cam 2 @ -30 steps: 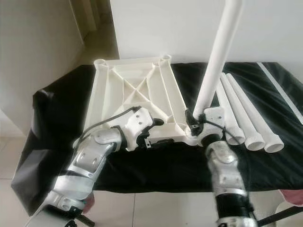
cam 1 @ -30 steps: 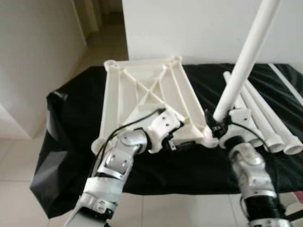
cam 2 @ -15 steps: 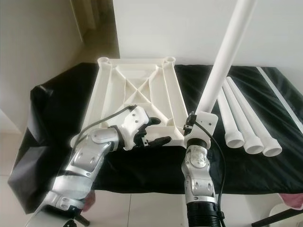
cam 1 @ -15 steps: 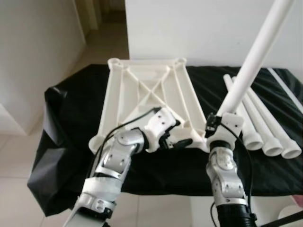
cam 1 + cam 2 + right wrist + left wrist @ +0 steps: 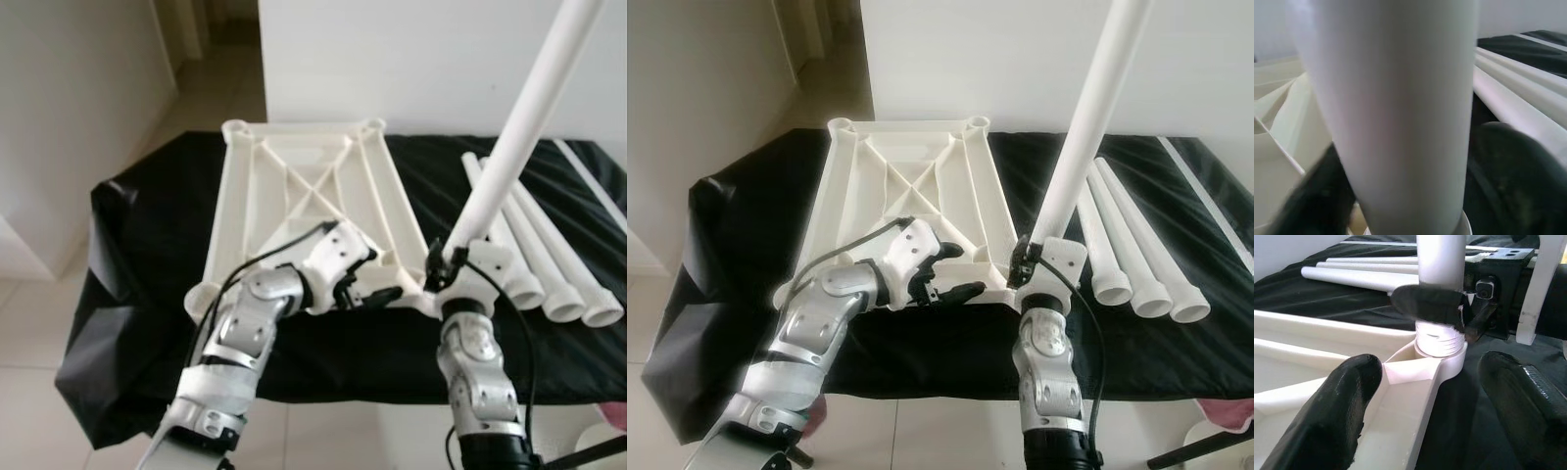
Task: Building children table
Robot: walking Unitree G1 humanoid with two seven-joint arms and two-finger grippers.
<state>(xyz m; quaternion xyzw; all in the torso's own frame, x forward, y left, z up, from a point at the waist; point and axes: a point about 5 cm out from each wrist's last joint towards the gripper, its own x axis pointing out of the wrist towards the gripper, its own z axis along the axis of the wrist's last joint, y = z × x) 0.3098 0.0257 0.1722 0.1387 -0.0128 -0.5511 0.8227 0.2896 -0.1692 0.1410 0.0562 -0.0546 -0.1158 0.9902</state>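
Note:
A white table top (image 5: 304,186) lies upside down on the black-covered table (image 5: 147,245). My right gripper (image 5: 446,266) is shut on a white leg tube (image 5: 519,117), which stands nearly upright. The tube's threaded end sits in the near right corner socket (image 5: 1442,352) of the top. My left gripper (image 5: 377,284) is open at the top's near edge, just left of that socket. Its fingers (image 5: 1327,416) straddle the corner rib without clamping it. In the right wrist view the leg tube (image 5: 1400,112) runs between the dark fingers (image 5: 1518,166).
Three spare white leg tubes (image 5: 549,264) lie side by side on the cloth to the right of the table top. A thin white strip (image 5: 593,181) lies beyond them. A white wall stands behind the table and tiled floor lies in front.
My right arm has swung in under the leg tube, which now leans slightly more with its lower end down at the corner socket. My left gripper stays at the near edge.

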